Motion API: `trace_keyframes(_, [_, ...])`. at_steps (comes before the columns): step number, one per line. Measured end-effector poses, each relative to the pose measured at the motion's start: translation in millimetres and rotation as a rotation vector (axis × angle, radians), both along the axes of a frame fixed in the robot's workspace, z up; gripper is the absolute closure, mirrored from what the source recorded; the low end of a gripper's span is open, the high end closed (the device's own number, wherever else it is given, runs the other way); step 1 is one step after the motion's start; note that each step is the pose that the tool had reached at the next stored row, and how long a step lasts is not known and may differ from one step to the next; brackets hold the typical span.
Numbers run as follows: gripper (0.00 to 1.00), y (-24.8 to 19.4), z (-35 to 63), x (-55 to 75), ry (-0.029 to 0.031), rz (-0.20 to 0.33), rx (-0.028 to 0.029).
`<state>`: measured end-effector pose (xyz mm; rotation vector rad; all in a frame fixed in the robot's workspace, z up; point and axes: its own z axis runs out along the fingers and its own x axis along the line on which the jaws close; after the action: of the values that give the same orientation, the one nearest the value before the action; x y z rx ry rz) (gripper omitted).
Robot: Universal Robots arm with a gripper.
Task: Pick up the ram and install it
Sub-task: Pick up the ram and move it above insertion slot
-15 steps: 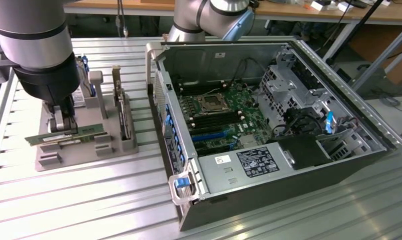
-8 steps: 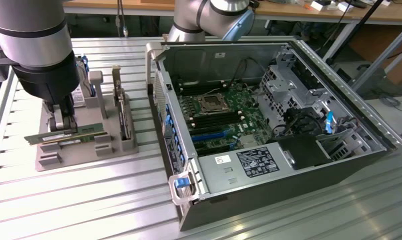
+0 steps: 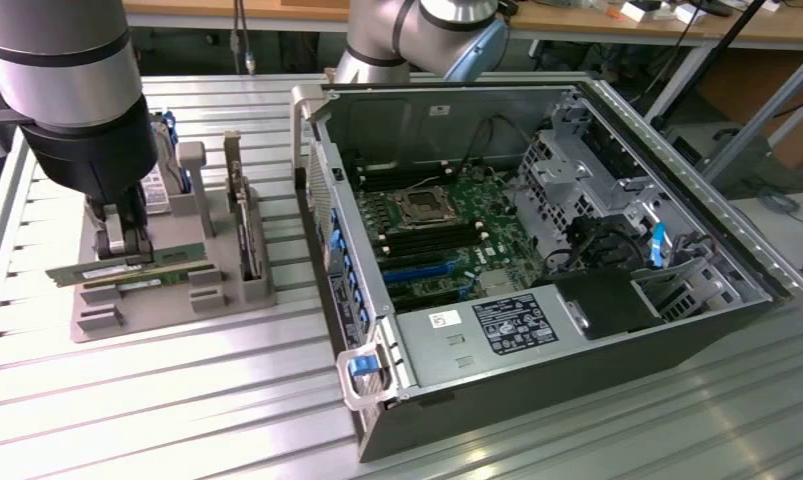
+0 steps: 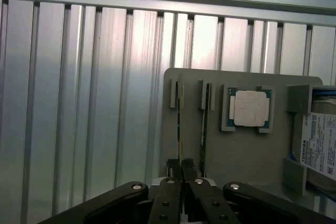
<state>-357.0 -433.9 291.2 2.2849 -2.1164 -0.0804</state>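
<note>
The ram is a thin green stick, seen edge-on in the wrist view. My gripper is shut on its upper edge over the grey fixture on the exterior view's left. The wrist view has the black fingertips pinching the stick, with the gripper centred on it. A second stick stands in the neighbouring slot. The held ram is clear of its slot. The open computer case lies at the exterior view's right, its motherboard exposed.
The fixture also holds a square silver CPU, a labelled hard drive and an upright expansion card. Everything rests on a ribbed aluminium table. Drive cages and cables crowd the case's right side.
</note>
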Motion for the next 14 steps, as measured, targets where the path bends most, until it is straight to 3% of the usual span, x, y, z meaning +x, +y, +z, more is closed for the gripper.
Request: trace_keyframes(14, [0.87, 0.0, 9.6, 0.0, -0.0001, 0.0, 0.0001])
